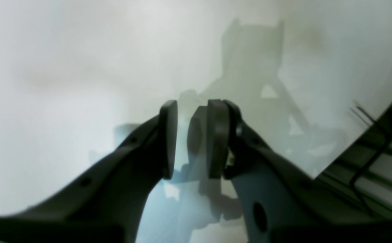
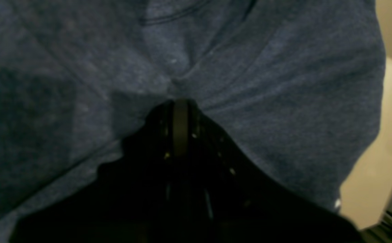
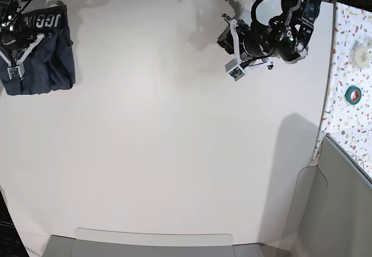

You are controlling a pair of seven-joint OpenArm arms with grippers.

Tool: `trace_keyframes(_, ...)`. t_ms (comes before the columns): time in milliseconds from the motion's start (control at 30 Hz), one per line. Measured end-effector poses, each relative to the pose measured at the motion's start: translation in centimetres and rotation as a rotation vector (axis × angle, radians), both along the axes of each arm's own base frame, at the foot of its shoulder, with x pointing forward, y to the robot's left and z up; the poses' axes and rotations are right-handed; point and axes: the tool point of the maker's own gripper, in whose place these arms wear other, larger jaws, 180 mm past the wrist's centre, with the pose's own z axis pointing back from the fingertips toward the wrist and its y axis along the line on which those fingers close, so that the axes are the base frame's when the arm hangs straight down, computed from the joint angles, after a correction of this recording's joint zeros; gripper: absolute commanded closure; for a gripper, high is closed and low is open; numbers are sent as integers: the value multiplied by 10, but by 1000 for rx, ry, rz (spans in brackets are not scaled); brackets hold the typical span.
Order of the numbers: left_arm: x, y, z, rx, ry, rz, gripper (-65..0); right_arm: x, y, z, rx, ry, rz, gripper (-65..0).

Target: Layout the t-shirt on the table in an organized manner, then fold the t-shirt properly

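The t-shirt (image 3: 39, 53) lies as a folded dark bundle at a far corner of the white desk (image 3: 174, 141), directly under the right hand (image 2: 181, 111). This hand is closed, its fingers pressed together into the fabric; a few wrinkles run toward its tip, so it seems to pinch a fold, but I cannot tell this for sure. The left hand (image 1: 190, 138) hangs well away, over bare desk, with a narrow gap between its fingers and nothing inside.

To do this step well, I think the right hand should finish setting the shirt down at the left edge of the desk, so the cloth stays folded and does not slip, then let go and move away.

No container takes part here.
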Motion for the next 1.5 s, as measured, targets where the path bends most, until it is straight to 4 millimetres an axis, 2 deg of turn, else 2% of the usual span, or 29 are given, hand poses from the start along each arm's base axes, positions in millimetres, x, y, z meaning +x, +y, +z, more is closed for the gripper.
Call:
trace_keyframes(133, 2, -4, 2, -28, -21, 10, -145, 5, -10, 0, -9, 16, -20, 0)
trace_keyframes(333, -2, -5, 0, -29, -11, 9, -145, 16, -39, 3, -31, 4, -54, 0)
trace_keyframes(600, -2, -10, 1, -44, -13, 12, -145, 18, -37, 13, -61, 2, -42, 0)
trace_keyframes(667, -1, -10, 2, -47, -14, 12, -145, 19, -42, 31, -77, -50, -67, 0)
trace_keyframes(767, 0, -9, 2, -44, -17, 11, -145, 21, -64, 75, -153, -135, -134, 0)
trace_keyframes(833, 1, -10, 3, -44, -22, 12, -145, 39, -65, 110, -202, -228, -130, 0)
trace_keyframes(900, 2, -14, 12, -59, -48, 1, -145, 70, -40, 143, -171, -384, -57, 0)
trace_keyframes(967, 6, -17, 22, -68, -85, -8, -145, 85, -10, 156, -113, -498, -31, 0)
trace_keyframes(1100, 20, -17, 51, -95, -186, 8, -144, 84, 59, 122, 47, -495, -25, 0)
trace_keyframes(1200, 30, -2, 57, -125, -226, 114, -131, 87, 103, 105, 142, -481, 53, 0)
trace_keyframes(1333, 23, 27, 53, -165, -263, 280, -96, 70, 130, 78, 171, -391, 121, 0)
trace_keyframes(1500, 18, 57, 63, -231, -376, 442, -74, 56, 182, 63, 255, -457, 263, 0)
